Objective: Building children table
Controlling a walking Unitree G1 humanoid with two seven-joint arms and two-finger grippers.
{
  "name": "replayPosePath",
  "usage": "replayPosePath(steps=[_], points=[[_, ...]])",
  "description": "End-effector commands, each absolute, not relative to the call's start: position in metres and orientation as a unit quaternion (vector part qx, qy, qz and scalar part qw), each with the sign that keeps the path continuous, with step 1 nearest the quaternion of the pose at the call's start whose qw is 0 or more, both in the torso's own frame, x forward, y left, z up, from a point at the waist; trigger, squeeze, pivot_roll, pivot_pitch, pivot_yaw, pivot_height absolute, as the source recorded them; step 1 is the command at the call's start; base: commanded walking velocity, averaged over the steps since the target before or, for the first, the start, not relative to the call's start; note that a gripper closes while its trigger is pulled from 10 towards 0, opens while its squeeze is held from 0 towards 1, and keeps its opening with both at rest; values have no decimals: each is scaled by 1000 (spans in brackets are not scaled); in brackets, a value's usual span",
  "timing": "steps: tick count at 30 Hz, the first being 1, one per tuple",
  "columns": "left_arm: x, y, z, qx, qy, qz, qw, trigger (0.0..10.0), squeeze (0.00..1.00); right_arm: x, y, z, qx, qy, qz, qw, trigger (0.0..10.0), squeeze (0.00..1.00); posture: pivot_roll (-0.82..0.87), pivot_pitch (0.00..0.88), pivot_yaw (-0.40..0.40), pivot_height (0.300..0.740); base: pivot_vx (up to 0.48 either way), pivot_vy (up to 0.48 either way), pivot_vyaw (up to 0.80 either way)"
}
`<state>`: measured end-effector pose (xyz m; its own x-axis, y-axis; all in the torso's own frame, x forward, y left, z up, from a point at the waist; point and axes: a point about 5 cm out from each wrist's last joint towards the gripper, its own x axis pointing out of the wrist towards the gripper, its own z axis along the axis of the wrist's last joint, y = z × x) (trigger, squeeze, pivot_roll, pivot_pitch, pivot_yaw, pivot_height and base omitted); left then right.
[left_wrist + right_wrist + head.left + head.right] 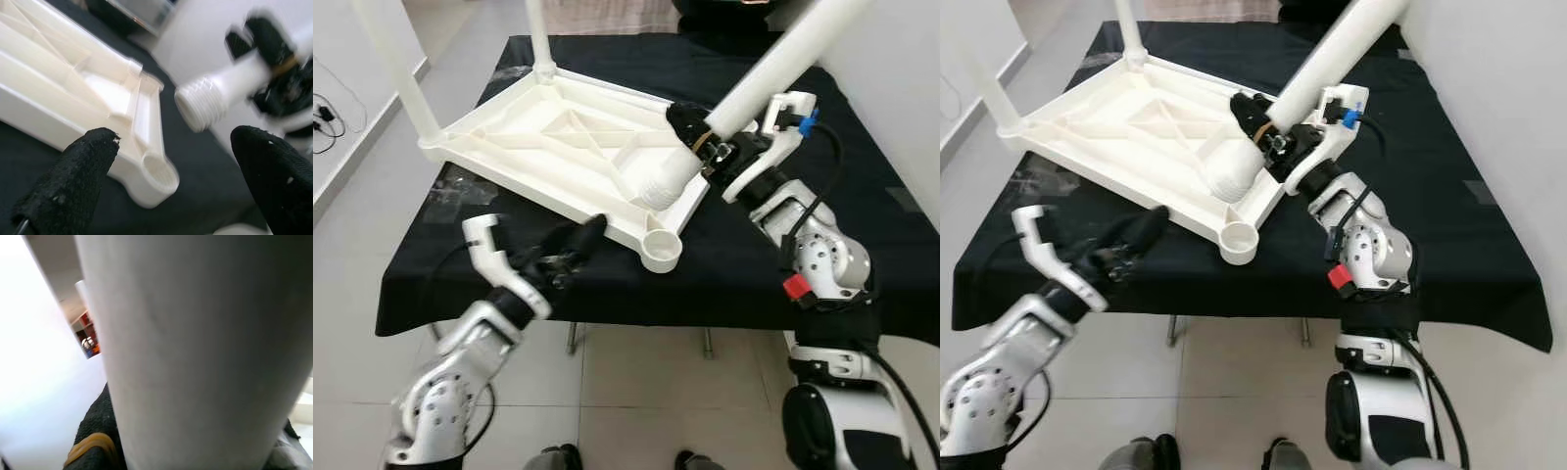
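Observation:
A white plastic tabletop (548, 147) lies upside down on the black-covered table (754, 274). Two white legs (396, 69) (540, 39) stand in its left corners. My right gripper (700, 137) is shut on a third white leg (773, 73), held at a slant. That leg's threaded end (656, 181) hangs just over the tabletop's near right side, behind the empty round socket (663, 250) at the near corner. The leg's shaft (195, 352) is close up in the right wrist view. My left gripper (570, 250) is open at the tabletop's front edge, left of that socket (159, 171), holding nothing.
The black table's front edge runs just below the socket, with grey tiled floor (636, 392) beneath. A white wall (901, 88) rises close on the right. Cables (325, 122) hang on the wall at far left.

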<state>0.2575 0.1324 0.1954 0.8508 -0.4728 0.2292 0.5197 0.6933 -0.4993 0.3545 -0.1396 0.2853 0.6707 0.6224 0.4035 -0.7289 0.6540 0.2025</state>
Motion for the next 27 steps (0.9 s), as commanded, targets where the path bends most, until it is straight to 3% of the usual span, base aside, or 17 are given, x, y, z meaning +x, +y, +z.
replayPosePath(steps=[1,9,12,21,27], points=[[250,119,188,-255,-27,-289,922,10000,0,348,-127,284,147,-156,414,885,10000,0,-27,184,-3,740,0,0,0],[261,123,187,-262,-32,-217,940,10000,0,353,-128,275,150,-127,376,905,10000,0,-27,177,-2,740,0,0,0],[263,127,187,-250,-33,-198,947,10000,0,352,-127,274,165,-124,375,904,10000,0,-22,178,0,740,0,0,-800],[257,127,185,-198,-36,-198,959,10000,0,347,-121,274,136,-137,389,901,10000,0,-12,193,5,740,0,0,-185],[247,118,159,-175,8,-196,965,10000,0,346,-117,272,119,-138,390,903,10000,0,-18,195,14,740,0,0,0]])
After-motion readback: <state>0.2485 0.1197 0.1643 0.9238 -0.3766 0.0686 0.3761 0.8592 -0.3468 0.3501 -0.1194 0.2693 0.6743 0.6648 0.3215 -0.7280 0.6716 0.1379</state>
